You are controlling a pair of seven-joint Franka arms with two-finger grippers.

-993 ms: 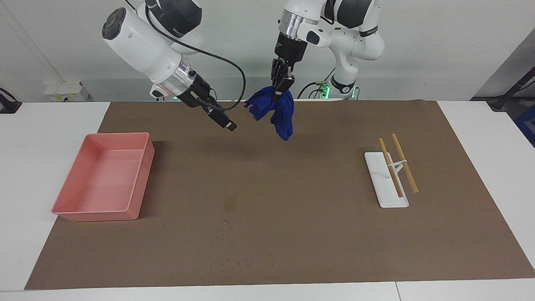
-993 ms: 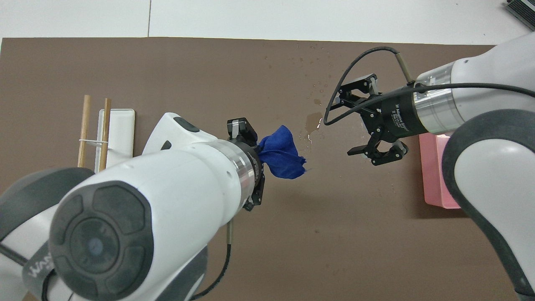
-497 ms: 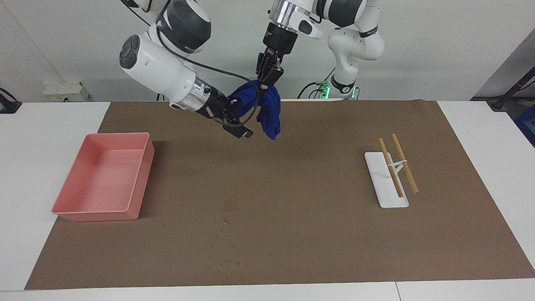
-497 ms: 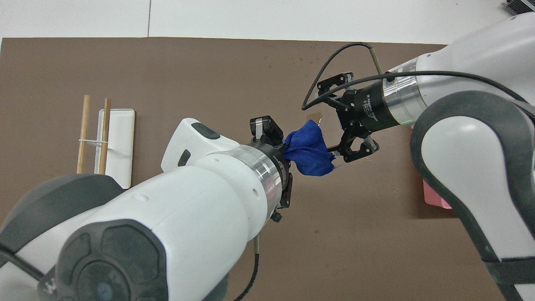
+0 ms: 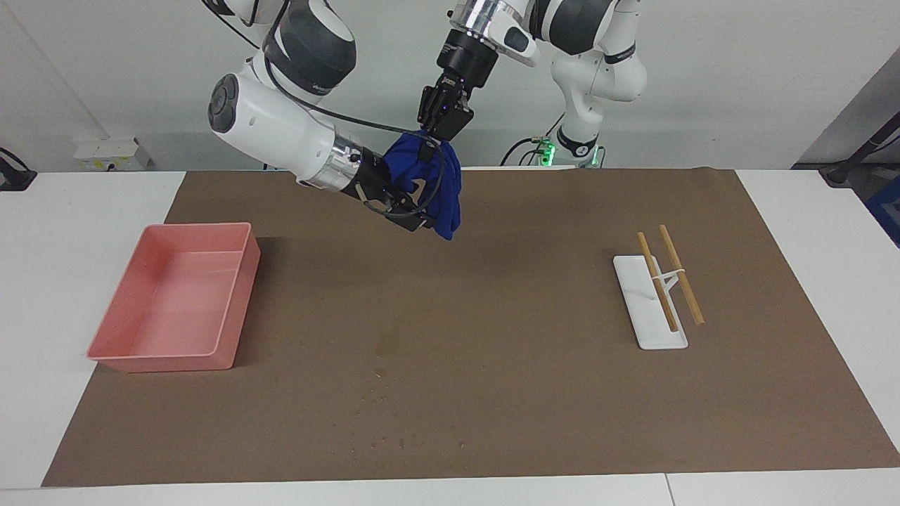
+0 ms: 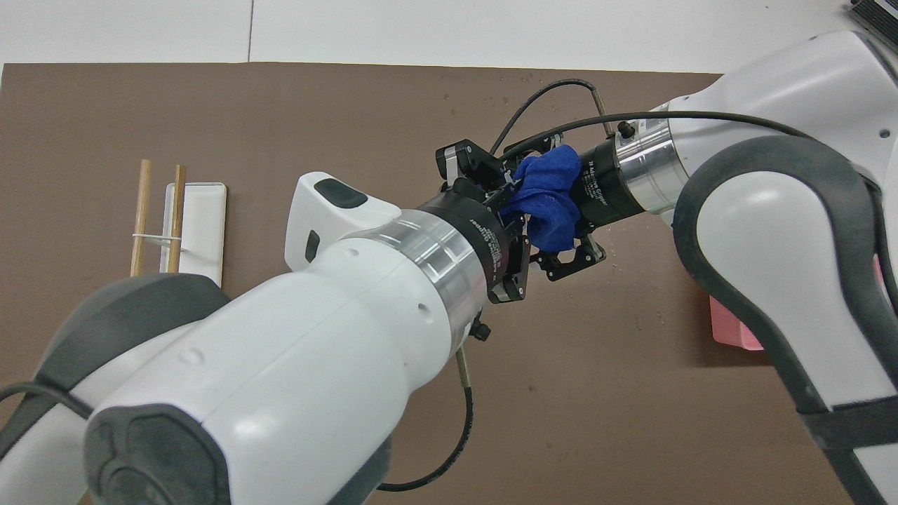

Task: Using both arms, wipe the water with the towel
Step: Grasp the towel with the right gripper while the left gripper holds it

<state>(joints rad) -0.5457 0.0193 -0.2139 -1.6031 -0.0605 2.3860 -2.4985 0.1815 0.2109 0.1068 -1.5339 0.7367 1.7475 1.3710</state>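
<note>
The blue towel (image 5: 444, 184) hangs in the air over the part of the brown mat (image 5: 534, 379) nearest the robots, bunched up. My left gripper (image 5: 431, 138) is shut on its top edge. My right gripper (image 5: 406, 205) is open and pushed in sideways, one finger on each side of the hanging cloth. From above, the towel (image 6: 541, 184) sits between the left gripper (image 6: 502, 193) and the right gripper (image 6: 554, 209). The water (image 5: 387, 342) is a small dark blotch on the mat, farther from the robots than the towel, with tiny specks (image 5: 380, 400) farther out.
A pink tray (image 5: 239, 281) stands on the mat toward the right arm's end of the table. A white rack (image 5: 650, 330) with two wooden sticks lies toward the left arm's end. In the overhead view the arms cover the blotch.
The left gripper lifted the towel and carried it toward the right arm. The right gripper swung in from beside the towel until its open fingers straddle the cloth.
</note>
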